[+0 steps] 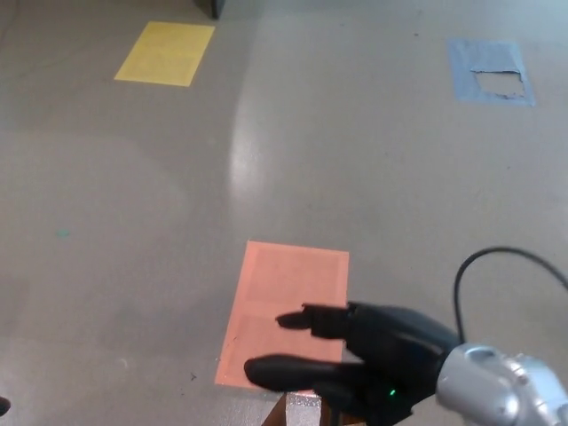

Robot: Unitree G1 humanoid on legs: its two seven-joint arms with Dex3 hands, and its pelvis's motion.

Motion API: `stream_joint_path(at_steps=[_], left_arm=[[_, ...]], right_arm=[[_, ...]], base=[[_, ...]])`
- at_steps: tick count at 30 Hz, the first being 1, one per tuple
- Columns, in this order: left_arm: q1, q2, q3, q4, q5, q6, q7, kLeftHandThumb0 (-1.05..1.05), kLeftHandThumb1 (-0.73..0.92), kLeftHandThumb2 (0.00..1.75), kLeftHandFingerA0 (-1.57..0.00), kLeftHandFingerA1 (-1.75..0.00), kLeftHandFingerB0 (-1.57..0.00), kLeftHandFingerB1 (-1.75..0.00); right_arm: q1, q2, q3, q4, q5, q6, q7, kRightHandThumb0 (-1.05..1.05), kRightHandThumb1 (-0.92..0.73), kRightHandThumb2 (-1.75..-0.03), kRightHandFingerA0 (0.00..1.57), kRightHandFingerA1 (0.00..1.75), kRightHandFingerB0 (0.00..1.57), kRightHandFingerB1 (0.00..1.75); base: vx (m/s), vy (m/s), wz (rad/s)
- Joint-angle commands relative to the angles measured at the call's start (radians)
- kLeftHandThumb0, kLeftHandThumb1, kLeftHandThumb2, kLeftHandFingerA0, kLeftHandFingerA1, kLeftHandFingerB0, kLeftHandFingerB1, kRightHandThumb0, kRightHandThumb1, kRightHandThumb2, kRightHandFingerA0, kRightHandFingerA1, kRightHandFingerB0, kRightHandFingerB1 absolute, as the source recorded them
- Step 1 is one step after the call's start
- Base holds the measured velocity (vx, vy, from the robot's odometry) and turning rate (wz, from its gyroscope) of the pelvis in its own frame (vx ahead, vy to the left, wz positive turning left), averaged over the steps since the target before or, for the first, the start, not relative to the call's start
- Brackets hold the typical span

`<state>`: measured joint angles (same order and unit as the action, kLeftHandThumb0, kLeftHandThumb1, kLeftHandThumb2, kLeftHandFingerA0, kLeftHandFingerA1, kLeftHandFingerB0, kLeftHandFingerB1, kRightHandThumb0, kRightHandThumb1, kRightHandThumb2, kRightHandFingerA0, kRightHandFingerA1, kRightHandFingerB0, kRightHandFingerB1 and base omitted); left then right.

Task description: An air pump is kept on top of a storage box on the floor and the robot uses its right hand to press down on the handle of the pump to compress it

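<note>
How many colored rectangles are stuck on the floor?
3: a yellow rectangle at the far left, a torn blue rectangle at the far right, and an orange rectangle near the middle, partly covered by the right hand.

I'm seeing the pump handle (271, 372), black, glossy, lying roughly horizontal at the bottom of the head view w/ its rounded left end poking out past the right hand (377, 359), which lies on top and covers the rest. Below it, only a corner of the storage box (300, 410) shows at frame edge, brownish sides, pale top. Pump shaft hidden; can't tell its state.
</note>
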<state>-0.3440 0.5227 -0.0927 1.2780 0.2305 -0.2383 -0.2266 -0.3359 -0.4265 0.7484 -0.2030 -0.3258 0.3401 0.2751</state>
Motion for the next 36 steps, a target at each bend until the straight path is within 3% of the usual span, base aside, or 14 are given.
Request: stream_joint_path(at_steps=[1, 10, 16, 27, 28, 30, 31, 33, 34, 36], left_arm=[[0.002, 0.024, 0.006, 0.009, 0.004, -0.006, -0.008, -0.61, 0.71, 0.61, -0.3, -0.33, -0.26, -0.29], [0.006, 0.027, 0.004, 0.01, 0.008, -0.017, -0.01, -0.61, 0.72, 0.62, -0.28, -0.32, -0.26, -0.29], [0.001, 0.031, 0.006, 0.008, 0.006, -0.018, -0.004, -0.61, 0.72, 0.62, -0.27, -0.32, -0.26, -0.29], [0.018, 0.02, 0.029, 0.004, -0.02, -0.018, -0.014, -0.6, 0.72, 0.61, -0.29, -0.33, -0.26, -0.29], [0.016, 0.018, 0.028, 0.004, -0.019, -0.019, -0.013, -0.6, 0.72, 0.61, -0.28, -0.33, -0.26, -0.29], [0.018, 0.016, 0.024, 0.002, -0.014, -0.026, -0.012, -0.6, 0.72, 0.62, -0.28, -0.33, -0.26, -0.29], [0.016, 0.015, 0.019, 0.001, -0.008, -0.031, -0.004, -0.6, 0.72, 0.61, -0.29, -0.33, -0.27, -0.3], [0.014, 0.015, 0.018, 0.002, -0.008, -0.03, -0.003, -0.6, 0.72, 0.61, -0.28, -0.33, -0.26, -0.29], [0.023, 0.017, 0.019, 0.0, -0.009, -0.033, -0.004, -0.6, 0.73, 0.62, -0.28, -0.33, -0.27, -0.29], [0.037, 0.021, 0.02, -0.002, -0.01, -0.039, -0.005, -0.6, 0.73, 0.62, -0.28, -0.33, -0.27, -0.29]], right_arm=[[0.063, 0.086, 0.068, 0.175, -0.106, -0.038, -0.053, -0.89, -0.78, -1.12, 0.05, 0.27, 0.1, 0.23], [0.065, 0.202, 0.085, 0.522, -0.149, -0.102, -0.114, -0.87, -0.76, -1.11, 0.06, 0.23, 0.07, 0.23], [-0.006, 0.298, 0.083, 0.842, -0.165, -0.164, -0.174, -0.88, -0.76, -1.11, 0.08, 0.26, 0.08, 0.23], [-0.121, 0.417, 0.032, 1.19, -0.147, -0.216, -0.221, -0.89, -0.75, -1.1, 0.04, 0.25, 0.12, 0.26], [-0.13, 0.424, 0.028, 1.214, -0.147, -0.219, -0.231, -0.79, -0.88, -0.68, 0.1, 0.25, 0.1, 0.23], [-0.149, 0.448, 0.019, 1.289, -0.149, -0.226, -0.27, -0.79, -0.88, -0.68, 0.12, 0.26, 0.11, 0.23], [-0.156, 0.457, 0.013, 1.326, -0.151, -0.239, -0.308, -0.81, -0.69, -1.06, 0.12, 0.44, 0.03, 0.36], [-0.165, 0.47, 0.008, 1.366, -0.155, -0.247, -0.342, -0.86, -0.71, -1.06, 0.15, 0.44, 0.02, 0.36], [-0.165, 0.483, 0.009, 1.389, -0.158, -0.244, -0.358, -0.78, -0.86, -0.67, 0.16, 0.28, 0.13, 0.27], [-0.163, 0.499, 0.009, 1.413, -0.163, -0.24, -0.372, -0.78, -0.86, -0.67, 0.16, 0.28, 0.13, 0.27]], base=[[0.0, 0.0, 0.0], [0.0, 0.0, 0.0], [0.0, 0.0, 0.0], [0.0, 0.0, 0.0], [0.0, 0.0, 0.0], [0.0, 0.0, 0.0], [0.0, 0.0, 0.0], [0.0, 0.0, 0.0], [0.0, 0.0, 0.0], [0.0, 0.0, 0.0]])
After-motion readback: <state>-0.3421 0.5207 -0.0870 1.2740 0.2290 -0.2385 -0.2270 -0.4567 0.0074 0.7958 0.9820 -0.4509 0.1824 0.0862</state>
